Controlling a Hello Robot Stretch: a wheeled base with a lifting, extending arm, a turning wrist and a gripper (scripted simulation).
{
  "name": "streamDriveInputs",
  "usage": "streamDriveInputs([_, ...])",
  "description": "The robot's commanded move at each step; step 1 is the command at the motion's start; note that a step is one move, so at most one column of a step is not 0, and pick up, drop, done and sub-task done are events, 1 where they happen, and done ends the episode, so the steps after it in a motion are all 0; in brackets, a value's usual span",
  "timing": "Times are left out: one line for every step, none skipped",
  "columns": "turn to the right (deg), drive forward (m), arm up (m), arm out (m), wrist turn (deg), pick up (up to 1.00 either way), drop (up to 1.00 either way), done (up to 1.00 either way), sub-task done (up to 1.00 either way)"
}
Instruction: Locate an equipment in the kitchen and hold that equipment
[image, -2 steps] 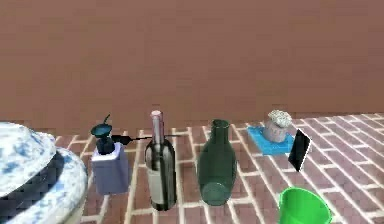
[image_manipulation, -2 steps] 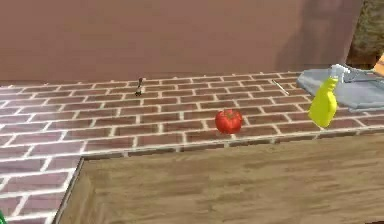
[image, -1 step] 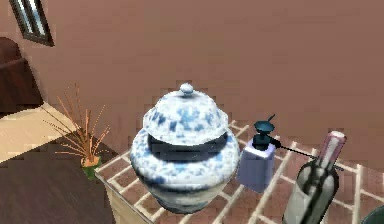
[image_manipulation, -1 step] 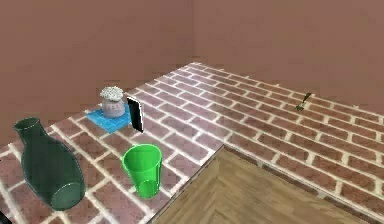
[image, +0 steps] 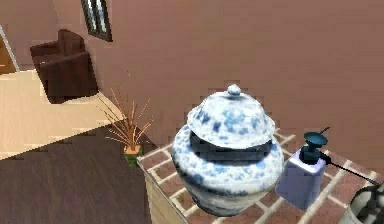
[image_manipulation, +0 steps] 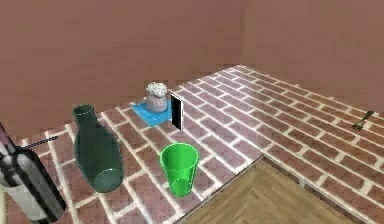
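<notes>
Cup (image_manipulation: 180, 168), green, is standing upright on brick counter (image_manipulation: 270, 110), dark green vase (image_manipulation: 98, 152) sitting left of it; gripper jaws, you cannot tell.

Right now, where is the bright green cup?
In the arm side view's lower middle, the green cup stands on the brick counter near its edge, right of the dark green vase.

The forward view looks out over the end of the brick countertop (image: 160, 167), which the arm side view looks across.

one armchair (image: 65, 65), one plant (image: 130, 128), one lidded jar (image: 228, 150), one green cup (image_manipulation: 180, 168), one vase (image_manipulation: 97, 150)
</notes>
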Motion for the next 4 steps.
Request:
streamDriveInputs([0.0, 0.00, 0.50, 0.00, 0.0, 0.00, 0.00, 0.00, 0.00])
streamDriveInputs([0.0, 0.00, 0.38, 0.00, 0.0, 0.00, 0.00, 0.00, 0.00])
streamDriveInputs([0.0, 0.00, 0.00, 0.34, 0.0, 0.00, 0.00, 0.00, 0.00])
streamDriveInputs([0.0, 0.00, 0.00, 0.00, 45.0, 0.00, 0.00, 0.00, 0.00])
